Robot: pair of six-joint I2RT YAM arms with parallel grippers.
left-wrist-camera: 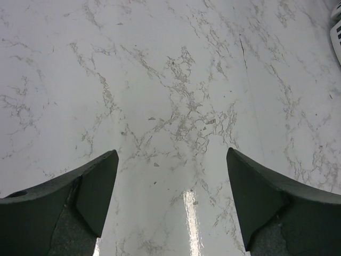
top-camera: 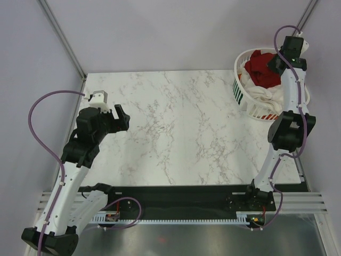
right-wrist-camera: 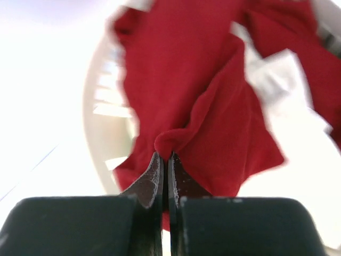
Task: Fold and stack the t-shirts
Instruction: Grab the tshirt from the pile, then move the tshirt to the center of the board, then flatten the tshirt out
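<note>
A dark red t-shirt [top-camera: 261,68] lies bunched in the white basket [top-camera: 239,92] at the far right, on top of a white t-shirt [top-camera: 270,95]. My right gripper [top-camera: 276,63] is over the basket, shut on a pinched fold of the red t-shirt [right-wrist-camera: 213,106], its jaws [right-wrist-camera: 164,160] pressed together on the cloth. White cloth [right-wrist-camera: 279,74] shows beside the red. My left gripper [top-camera: 121,118] hovers open and empty over the bare marble table [left-wrist-camera: 170,80] at the left, fingers [left-wrist-camera: 96,184] wide apart.
The basket rim [right-wrist-camera: 98,122] curves to the left of the pinched cloth. Grey walls enclose the table on the left, back and right. A black rail [top-camera: 176,200] with the arm bases runs along the near edge.
</note>
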